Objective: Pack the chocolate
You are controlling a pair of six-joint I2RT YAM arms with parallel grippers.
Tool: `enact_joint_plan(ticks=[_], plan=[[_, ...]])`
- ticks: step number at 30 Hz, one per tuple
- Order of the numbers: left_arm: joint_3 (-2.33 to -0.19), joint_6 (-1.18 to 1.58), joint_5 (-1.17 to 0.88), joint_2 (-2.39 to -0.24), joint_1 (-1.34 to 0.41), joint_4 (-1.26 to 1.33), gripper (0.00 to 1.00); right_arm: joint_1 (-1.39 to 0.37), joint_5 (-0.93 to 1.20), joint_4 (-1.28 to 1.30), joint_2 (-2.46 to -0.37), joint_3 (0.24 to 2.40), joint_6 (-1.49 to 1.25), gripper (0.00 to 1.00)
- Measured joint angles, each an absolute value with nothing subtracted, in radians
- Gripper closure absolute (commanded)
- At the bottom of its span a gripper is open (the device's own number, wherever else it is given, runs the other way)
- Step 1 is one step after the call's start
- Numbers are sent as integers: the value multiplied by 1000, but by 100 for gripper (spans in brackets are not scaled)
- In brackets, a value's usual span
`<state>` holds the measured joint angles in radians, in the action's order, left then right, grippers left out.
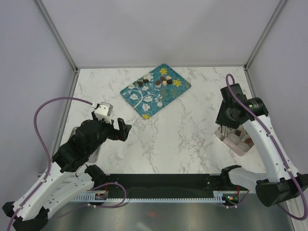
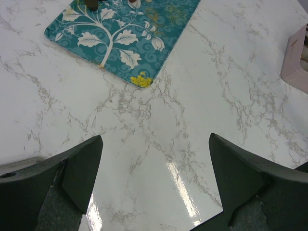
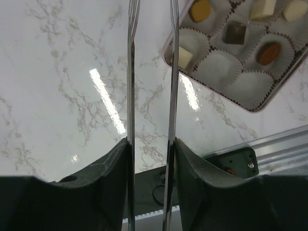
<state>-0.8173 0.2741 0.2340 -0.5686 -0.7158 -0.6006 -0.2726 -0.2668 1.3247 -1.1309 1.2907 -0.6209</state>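
Several small chocolate pieces (image 1: pixel 163 81), dark brown, light brown and cream, lie on the far part of a teal flowered tray (image 1: pixel 132 96). One shows at the top of the left wrist view (image 2: pixel 91 5). A pink box (image 1: pixel 234 138) with white paper cups holds a few chocolates (image 3: pixel 235 33). My right gripper (image 1: pixel 227 120) is part open around metal tongs (image 3: pixel 131 72) just left of the box (image 3: pixel 250 103). The tong arms stand apart, and their tips are out of the right wrist view. My left gripper (image 1: pixel 124 130) is open and empty over bare marble (image 2: pixel 155 139), near the tray's near corner (image 2: pixel 142 79).
The box's pink edge shows at the right of the left wrist view (image 2: pixel 296 60). A pale shallow container (image 1: pixel 94 154) sits under the left arm. A black rail (image 1: pixel 163 185) runs along the table's near edge. Walls close the back and sides.
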Motion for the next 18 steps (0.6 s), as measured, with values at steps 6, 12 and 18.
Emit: enact_joint_plan(ticks=[6, 12, 18], plan=[[-817, 274, 235, -569, -716, -600, 0, -273, -168, 1184, -1284, 1425, -501, 52], [-817, 274, 238, -569, -716, -601, 0, -333, -127, 977, -1548, 1544, -376, 52], [-817, 274, 263, -567, -716, -601, 0, -449, -119, 821, -1824, 1718, -263, 51]])
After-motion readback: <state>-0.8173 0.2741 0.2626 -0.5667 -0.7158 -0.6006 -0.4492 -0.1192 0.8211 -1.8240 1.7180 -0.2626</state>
